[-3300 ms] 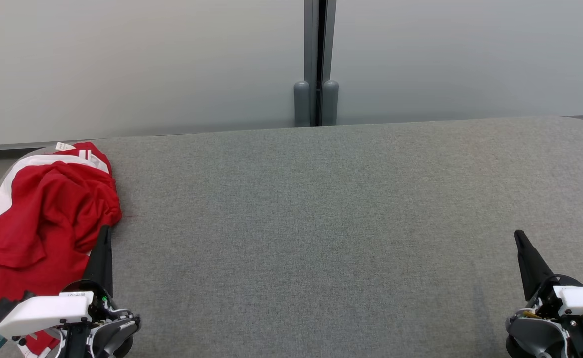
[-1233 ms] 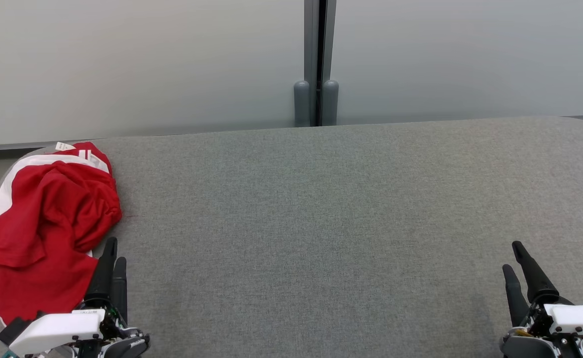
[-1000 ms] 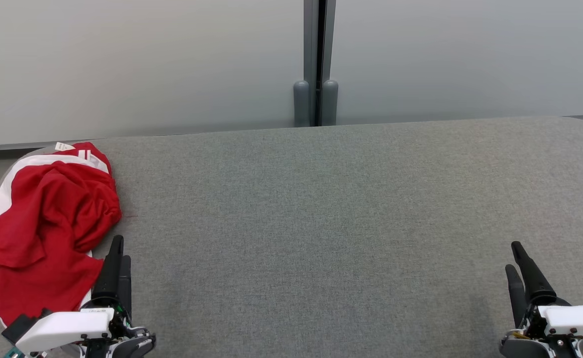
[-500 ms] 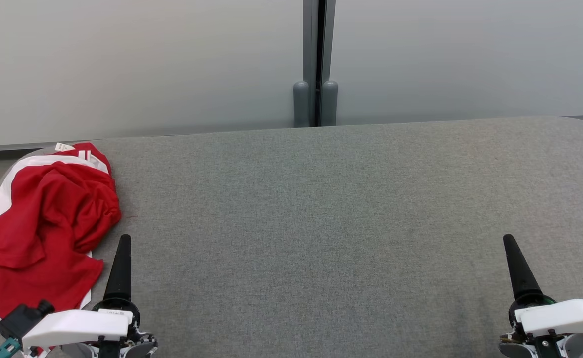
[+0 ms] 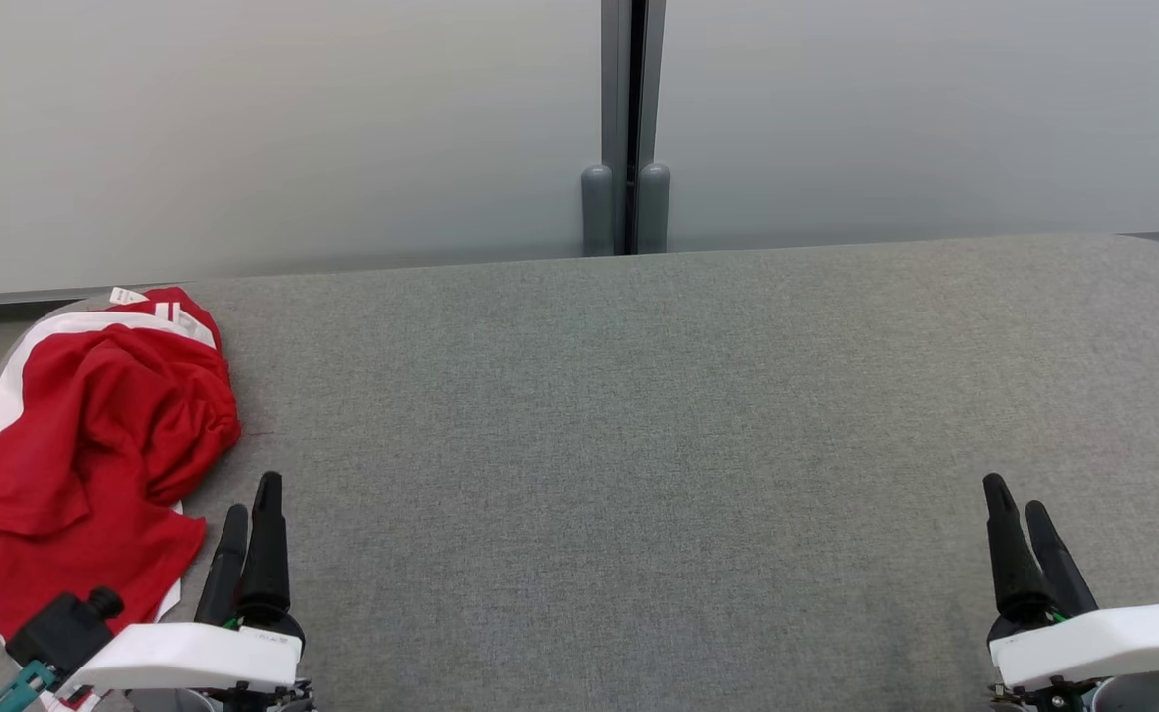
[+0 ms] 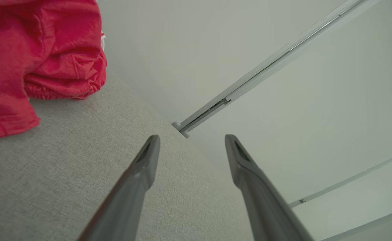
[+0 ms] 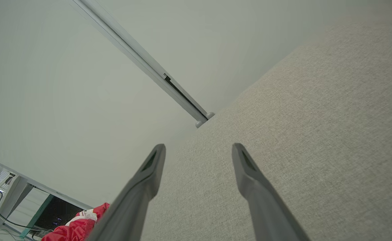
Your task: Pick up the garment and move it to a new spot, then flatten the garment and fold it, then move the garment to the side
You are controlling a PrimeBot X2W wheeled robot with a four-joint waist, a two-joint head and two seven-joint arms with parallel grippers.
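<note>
The garment [image 5: 85, 455] is red with white bands and lies crumpled at the far left end of the grey padded table [image 5: 639, 445]. It also fills the upper left corner of the left wrist view [image 6: 38, 57] and peeks in at the bottom left of the right wrist view [image 7: 79, 226]. My left gripper [image 5: 251, 499] hovers open just right of the garment's near edge, touching nothing. At the near right, my right gripper [image 5: 1013, 494] is open too, with nothing between its fingers. The left gripper [image 6: 191, 139] and the right gripper [image 7: 197, 147] show their fingers spread above the bare table.
A pale wall with a grey vertical post [image 5: 627, 129] rises behind the table's far edge. The table's corners are rounded, and the garment hangs slightly over the left edge. Cables and a stand [image 7: 5, 207] sit beyond the table's left end.
Both grippers have rolled about their wrists, so both fingers of each now show side by side. The left gripper has drifted a little to the right, away from the garment. The garment has not moved.
</note>
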